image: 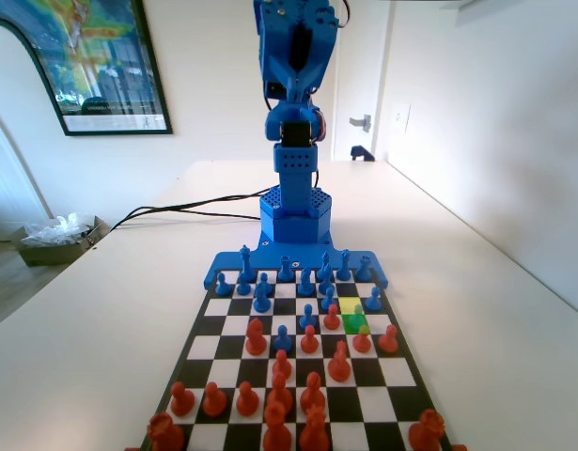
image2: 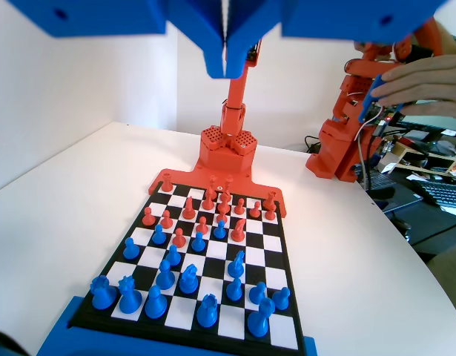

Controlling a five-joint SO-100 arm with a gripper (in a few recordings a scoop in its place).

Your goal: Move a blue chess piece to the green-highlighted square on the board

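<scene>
Fingers pressed together, nothing between them, as far as I see in the wrist view; gripper (image2: 225, 63) hangs high above the board (image2: 283, 245). In the fixed view I see the green-highlighted square (image: 356, 322) on the right side, just in front of a paler yellow-green square (image: 349, 305). Blue chess piece (image: 359, 315) stands on the green square, a red pawn (image: 362, 339) just in front of it.

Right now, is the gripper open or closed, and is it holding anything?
Gripper: closed, fingers pressed together with nothing between them, raised high above the board.
</scene>
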